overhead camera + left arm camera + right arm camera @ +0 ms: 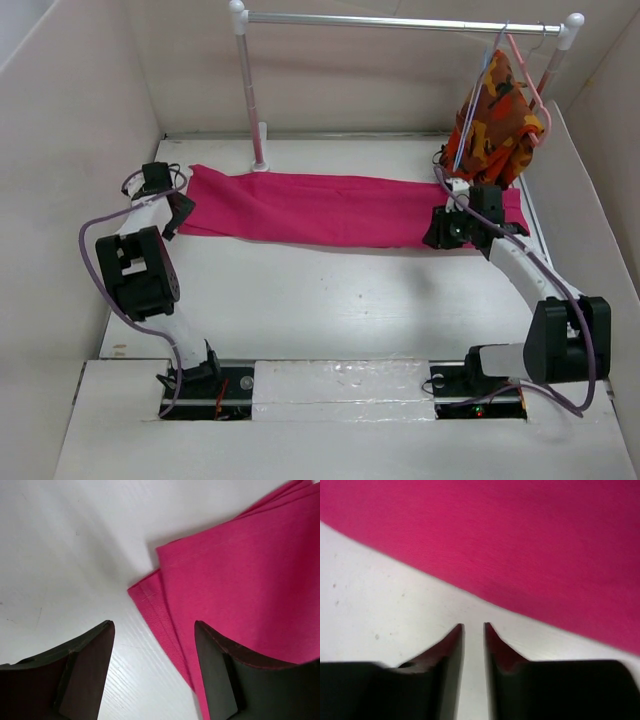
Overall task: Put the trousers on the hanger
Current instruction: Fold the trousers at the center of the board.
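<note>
The magenta trousers [340,208] lie flat and folded lengthwise across the far half of the table. My left gripper [180,212] hovers at their left end. In the left wrist view it [154,629] stands open over bare table, and the trousers' layered corner [240,575] runs under the right finger [215,675]. My right gripper [446,230] sits at the trousers' near edge by their right end. In the right wrist view its jaws [474,626] are a narrow gap apart with only table between them, just short of the cloth [510,540]. The pale blue hanger [478,105] hangs on the rail.
A white rail [400,19] on two posts spans the back. At its right end hang an orange patterned garment [495,125] and a salmon-pink hanger [538,100]. White walls [70,150] enclose the table on the left, right and back.
</note>
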